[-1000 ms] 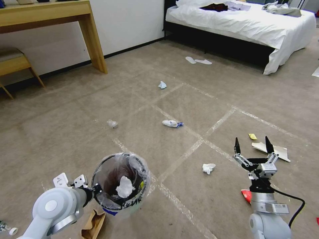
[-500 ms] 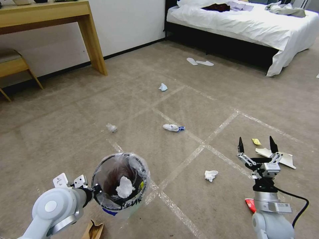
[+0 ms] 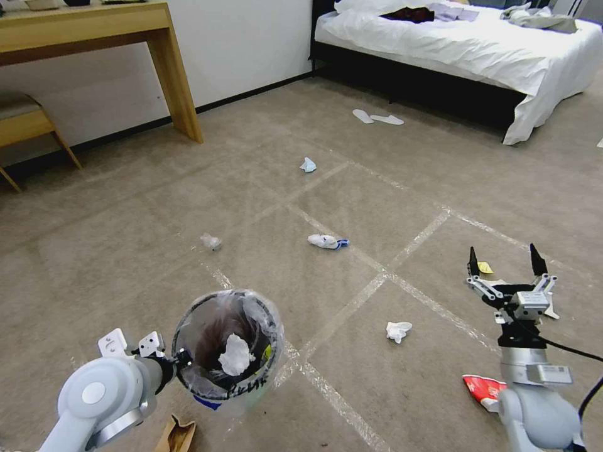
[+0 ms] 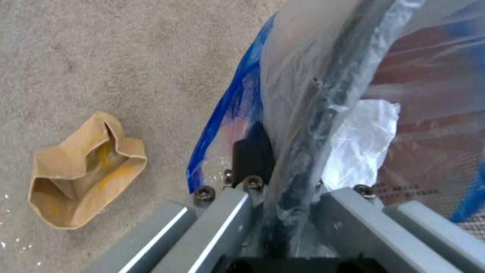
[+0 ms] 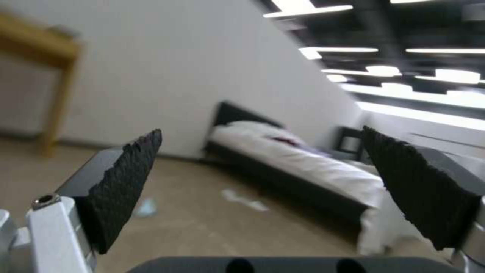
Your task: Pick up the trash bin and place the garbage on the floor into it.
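Observation:
The trash bin [image 3: 227, 342], with its clear liner and black lettering, hangs above the floor [image 3: 125, 207] at lower left. My left gripper [image 3: 178, 362] is shut on the bin's rim [image 4: 316, 121]. A white tissue [image 3: 237, 355] lies inside. My right gripper [image 3: 504, 258] is raised at the right, open and holding nothing, with wide-spread fingertips [image 5: 136, 159]. Garbage lies around: a white tissue [image 3: 398, 331], a red wrapper [image 3: 482, 387] beside the right arm, a white-and-blue wrapper [image 3: 326, 241], a small crumpled piece [image 3: 210, 241], a yellow scrap [image 3: 484, 268] and torn brown cardboard [image 4: 83, 170] under the left arm.
A wooden desk [image 3: 169, 69] and a stool [image 3: 25, 122] stand at the back left. A bed [image 3: 465, 50] with white sheets fills the back right, with white slippers [image 3: 375, 117] in front. Another tissue [image 3: 308, 165] lies mid-floor. Tape lines cross the carpet.
The view shifted slightly a second ago. Since then my right gripper has moved right and farther out, still open. The left gripper and bin hold their place.

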You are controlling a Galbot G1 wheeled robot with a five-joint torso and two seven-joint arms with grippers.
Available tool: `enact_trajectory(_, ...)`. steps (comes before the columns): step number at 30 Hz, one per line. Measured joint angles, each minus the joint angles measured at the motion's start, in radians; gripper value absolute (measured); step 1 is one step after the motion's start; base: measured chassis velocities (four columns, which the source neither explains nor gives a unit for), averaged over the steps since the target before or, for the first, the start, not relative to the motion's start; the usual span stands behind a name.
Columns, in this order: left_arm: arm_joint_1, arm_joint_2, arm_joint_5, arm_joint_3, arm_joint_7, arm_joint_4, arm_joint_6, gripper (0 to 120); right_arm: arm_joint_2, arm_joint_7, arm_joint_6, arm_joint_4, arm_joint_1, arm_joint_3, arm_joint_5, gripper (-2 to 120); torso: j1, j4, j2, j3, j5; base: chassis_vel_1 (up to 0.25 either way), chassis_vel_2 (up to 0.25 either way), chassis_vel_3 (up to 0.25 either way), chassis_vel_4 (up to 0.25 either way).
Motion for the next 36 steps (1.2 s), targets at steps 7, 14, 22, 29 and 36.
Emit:
enact_trajectory(7,0.000,-0.001,0.014,0.011,0.012,0.004,0.003,0,-0.318,-0.022,-0.074,-0.160,0.058,-0.042,-0.030,100,0.000,0.0002,0.000,0.000,0.0004,0.000,0.000,0.000,0.000)
enact_trajectory(14,0.003,0.001,0.029,0.019,0.024,0.014,0.005,0,-0.529,-0.103,-0.127,-0.369,0.165,-0.145,-0.034,100,0.000,0.0006,0.000,0.000,0.0002,0.000,0.000,0.000,0.000)
enact_trajectory(22,-0.026,0.016,0.030,0.049,0.033,0.045,0.009,0,-0.752,-0.370,-0.069,-0.780,0.269,-0.307,-0.181,100,0.000,-0.0003,0.000,0.000,0.0005,0.000,0.000,0.000,0.000)
enact_trajectory(29,-0.052,0.024,0.029,0.070,0.053,0.082,0.015,0,-0.795,-0.504,0.062,-0.951,0.320,-0.332,-0.431,100,0.000,-0.0003,0.000,0.000,-0.0006,0.000,0.000,0.000,0.000)
enact_trajectory(36,-0.045,0.027,0.027,0.064,0.060,0.083,0.017,0,-0.723,-0.499,0.072,-1.057,0.399,-0.441,-0.488,100,0.000,0.0003,0.000,0.000,-0.0002,0.000,0.000,0.000,0.000)
